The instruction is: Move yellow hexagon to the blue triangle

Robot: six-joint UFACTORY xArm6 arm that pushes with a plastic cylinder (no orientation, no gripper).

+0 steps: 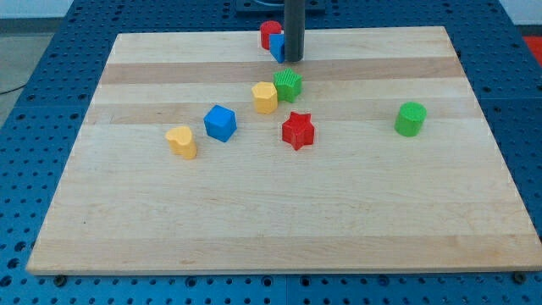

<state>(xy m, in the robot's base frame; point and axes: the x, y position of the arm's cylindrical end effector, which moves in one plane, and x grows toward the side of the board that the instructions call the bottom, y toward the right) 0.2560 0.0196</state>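
Observation:
The yellow hexagon [265, 97] stands near the board's middle, touching a green star-shaped block [289, 85] on its right. The blue triangle [277, 47] sits at the view's top, next to a red block [269, 34], and is partly hidden by my rod. My tip [293, 59] rests at the blue triangle's right side, above the green star block and up and right of the yellow hexagon.
A blue cube [220, 123] and a yellow heart-shaped block [181, 141] lie left of the middle. A red star [298, 130] sits below the yellow hexagon. A green cylinder [411, 119] stands at the right. The wooden board [279, 229] ends near the rod at the top.

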